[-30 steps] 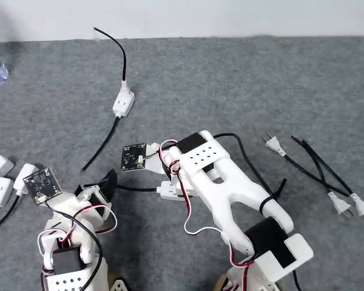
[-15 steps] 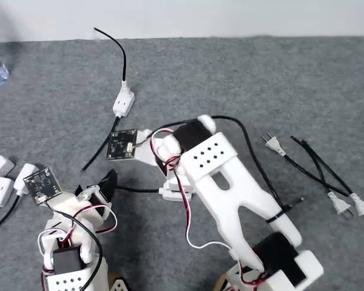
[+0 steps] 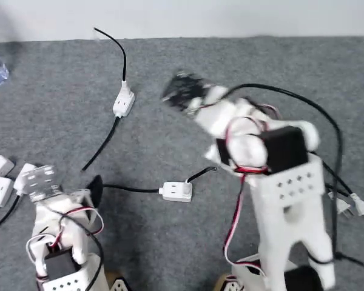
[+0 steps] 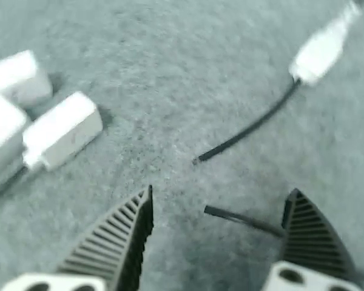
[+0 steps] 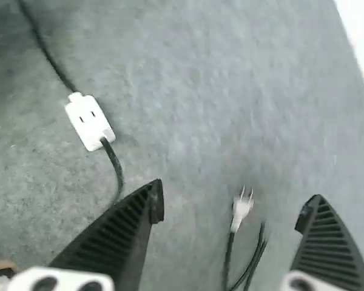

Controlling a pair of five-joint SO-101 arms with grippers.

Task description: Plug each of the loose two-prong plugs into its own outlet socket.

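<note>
Logging both grippers as spread wide w/ nothing held.

Left gripper [image 4: 221,194]: fingers far apart and empty. We see a black cord end [image 4: 233,217] on the grey carpet [image 4: 170,73] in the gap between the tips; can't tell if it touches either finger. Ahead of this gripper, off toward one finger's side, three white sockets [image 4: 60,130] sit bunched close together. Ahead toward the other finger's side lies the far socket [image 4: 320,50], w/ a black lead running back toward the gripper and stopping short of the tips.

Right gripper [image 5: 236,193]: fingers also wide apart and empty. A loose plug [image 5: 240,209], white w/ two prongs pointing away from the gripper, lies on the carpet under the gap between the tips, approx. midway and touching neither. Its black cable runs back under the gripper beside other black cables. We see the middle socket ahead of this gripper, out past one finger, slots facing up and cords at both ends.

From the high view, the right arm [image 3: 285,182] stands raised over the table. Two more plugs [image 3: 350,207] lie on the carpet just beside it on its outer side, unplugged. The middle socket [image 3: 176,191] lies between the two arms, off to the right of the left gripper, and its cord runs right up to that gripper's tip. A short black lead comes off the socket's other end; we can't tell if a plug is seated there.
</note>
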